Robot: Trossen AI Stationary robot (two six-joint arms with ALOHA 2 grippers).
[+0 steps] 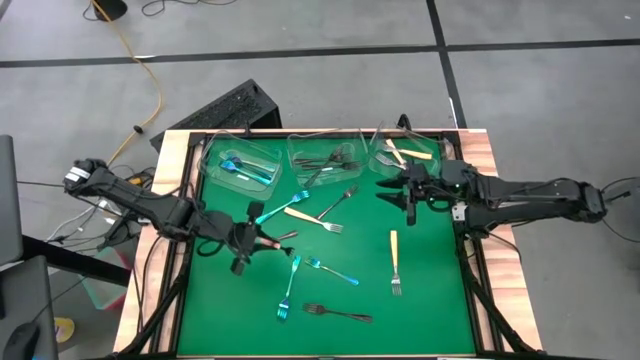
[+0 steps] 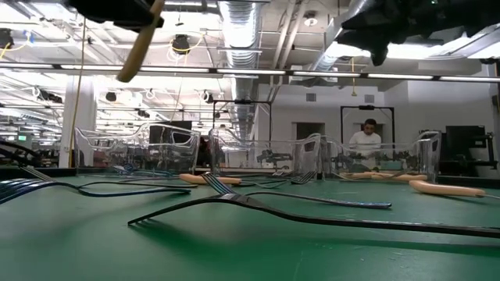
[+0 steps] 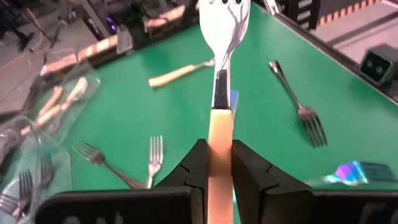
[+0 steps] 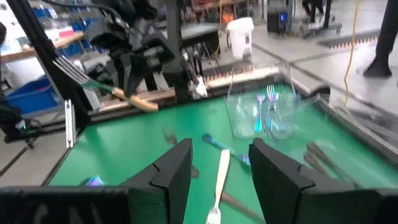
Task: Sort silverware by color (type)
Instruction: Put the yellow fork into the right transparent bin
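My left claw (image 3: 217, 163) pinches a cream-handled fork (image 3: 219, 118) by its handle, lifted clear of the tabletop (image 1: 430, 300) for transfer; my right claw (image 4: 217, 165) waits spread, empty.

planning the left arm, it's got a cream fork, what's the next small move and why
Probably carry it toward the right tub: the left gripper is shut on the cream fork above the mat, and that tub already holds cream-handled forks.
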